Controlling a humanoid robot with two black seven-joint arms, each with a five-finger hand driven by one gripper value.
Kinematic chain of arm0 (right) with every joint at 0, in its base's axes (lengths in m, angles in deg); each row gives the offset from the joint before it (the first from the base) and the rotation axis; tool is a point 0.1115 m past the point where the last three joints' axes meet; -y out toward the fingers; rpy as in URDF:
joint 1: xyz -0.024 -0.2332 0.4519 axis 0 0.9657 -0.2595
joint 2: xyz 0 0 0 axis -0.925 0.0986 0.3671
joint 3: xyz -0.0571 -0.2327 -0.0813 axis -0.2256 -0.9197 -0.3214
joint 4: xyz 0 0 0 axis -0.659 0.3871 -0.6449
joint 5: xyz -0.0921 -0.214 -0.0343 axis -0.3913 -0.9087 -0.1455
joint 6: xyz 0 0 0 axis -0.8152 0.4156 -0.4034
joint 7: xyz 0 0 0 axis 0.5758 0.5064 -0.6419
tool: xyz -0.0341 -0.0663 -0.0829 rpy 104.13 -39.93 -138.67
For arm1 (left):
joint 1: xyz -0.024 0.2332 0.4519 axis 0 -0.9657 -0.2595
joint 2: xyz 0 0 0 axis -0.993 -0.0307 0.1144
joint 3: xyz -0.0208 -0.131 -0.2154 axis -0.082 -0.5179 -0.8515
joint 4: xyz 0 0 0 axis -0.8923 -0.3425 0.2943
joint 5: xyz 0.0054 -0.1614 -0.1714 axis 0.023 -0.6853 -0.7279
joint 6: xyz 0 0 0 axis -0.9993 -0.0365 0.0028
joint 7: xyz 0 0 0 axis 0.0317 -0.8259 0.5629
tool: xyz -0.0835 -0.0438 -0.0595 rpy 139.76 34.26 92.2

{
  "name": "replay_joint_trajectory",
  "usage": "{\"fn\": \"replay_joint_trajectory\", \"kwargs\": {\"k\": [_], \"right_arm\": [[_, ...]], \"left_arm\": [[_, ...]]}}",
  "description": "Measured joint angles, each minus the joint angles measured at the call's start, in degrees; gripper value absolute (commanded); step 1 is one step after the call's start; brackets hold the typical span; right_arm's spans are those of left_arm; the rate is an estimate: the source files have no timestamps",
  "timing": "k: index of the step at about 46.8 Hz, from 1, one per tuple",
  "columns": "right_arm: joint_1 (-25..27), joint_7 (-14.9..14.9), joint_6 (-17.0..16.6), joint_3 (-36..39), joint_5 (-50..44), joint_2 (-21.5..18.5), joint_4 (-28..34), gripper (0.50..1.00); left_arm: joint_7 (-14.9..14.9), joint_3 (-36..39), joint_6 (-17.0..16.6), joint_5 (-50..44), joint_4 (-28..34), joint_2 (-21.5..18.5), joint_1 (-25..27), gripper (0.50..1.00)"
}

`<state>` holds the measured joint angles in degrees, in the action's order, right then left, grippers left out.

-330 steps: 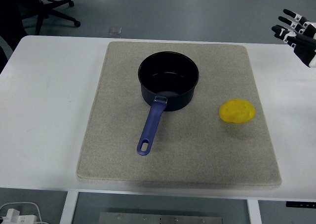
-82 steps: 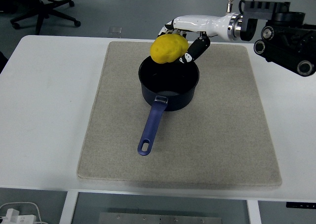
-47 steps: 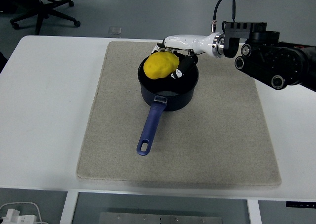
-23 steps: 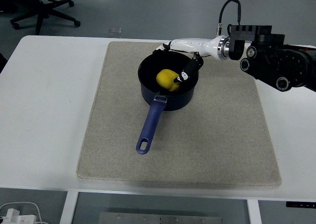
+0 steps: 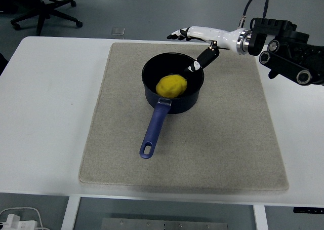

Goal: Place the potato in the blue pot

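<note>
The yellow potato [image 5: 171, 85] lies inside the dark blue pot [image 5: 172, 84], which stands on the beige mat [image 5: 121, 139] with its handle [image 5: 155, 129] pointing toward the near edge. My right hand [image 5: 193, 43] hovers above the pot's far right rim, fingers spread and empty, apart from the potato. Its black thumb [image 5: 205, 57] hangs down over the rim. The left arm is out of view.
The white table [image 5: 45, 98] carries the mat. My right arm's black forearm [image 5: 288, 47] reaches in from the upper right. An office chair base [image 5: 48, 9] stands on the floor beyond the table's far left corner.
My right hand let go of the potato, which now rests on the pot's bottom. The hand has opened and lifted up and back to the right, away from the pot.
</note>
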<state>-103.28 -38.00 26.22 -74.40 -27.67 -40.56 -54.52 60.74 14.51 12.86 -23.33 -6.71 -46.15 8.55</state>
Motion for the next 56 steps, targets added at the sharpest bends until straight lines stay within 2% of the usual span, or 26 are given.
{"fn": "replay_joint_trajectory", "kwargs": {"k": [8,22,31,37,56], "right_arm": [[0.4,0.0,0.0,0.0,11.8,0.8,3.1,0.930],[4.5,0.0,0.4,0.4,29.9,0.9,6.8,0.930],[9.0,0.0,2.8,8.4,43.3,1.6,6.8,0.930],[11.8,0.0,3.2,13.6,45.9,1.4,6.8,0.930],[23.6,0.0,7.7,29.5,46.1,-0.3,6.8,0.930]], "left_arm": [[0.0,0.0,0.0,0.0,0.0,0.0,0.0,0.994],[0.0,0.0,0.0,0.0,0.0,0.0,0.0,0.994],[0.0,0.0,0.0,0.0,0.0,0.0,0.0,0.994],[0.0,0.0,0.0,0.0,0.0,0.0,0.0,0.994],[0.0,0.0,0.0,0.0,0.0,0.0,0.0,0.994]]}}
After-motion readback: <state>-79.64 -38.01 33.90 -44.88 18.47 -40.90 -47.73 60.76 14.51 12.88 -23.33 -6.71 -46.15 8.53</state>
